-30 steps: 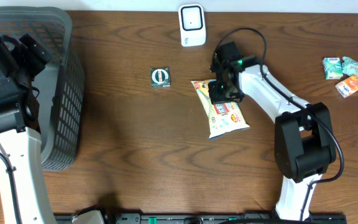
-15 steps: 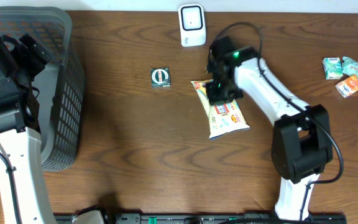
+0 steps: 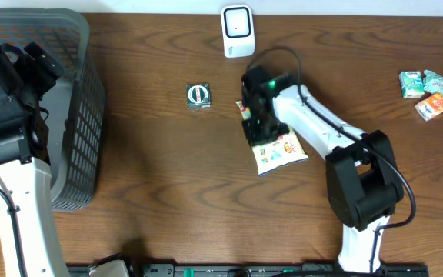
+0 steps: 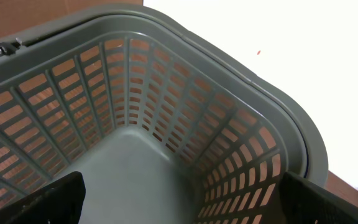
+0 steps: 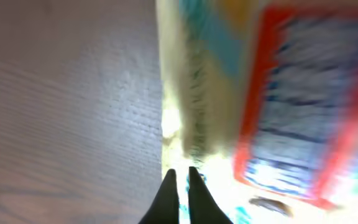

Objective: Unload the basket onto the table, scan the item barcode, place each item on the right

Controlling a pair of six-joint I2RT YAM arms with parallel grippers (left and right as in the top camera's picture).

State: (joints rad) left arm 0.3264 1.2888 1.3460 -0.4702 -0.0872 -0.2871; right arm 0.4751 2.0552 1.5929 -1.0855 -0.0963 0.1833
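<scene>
Wooden tabletop (image 3: pixel 144 169). Right fingers (image 5: pixel 166 196) closed at snack packet (image 3: pixel 283 146) edge; hold looks unsure, needs firm seam pinch before lifting to scanner (image 3: pixel 238 31). Left fingers (image 4: pixel 48 199) spread.

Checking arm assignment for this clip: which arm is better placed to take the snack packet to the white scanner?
Right. The right end effector is closed, tips at the edge of the snack packet, near the white scanner. The left end effector hangs open over the grey basket, across the table.

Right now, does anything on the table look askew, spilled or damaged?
Nothing is spilled or damaged. Like the small packets at the right, the snack packet lies slanted on the table, its edge at the tips of the shut right pincer.
</scene>
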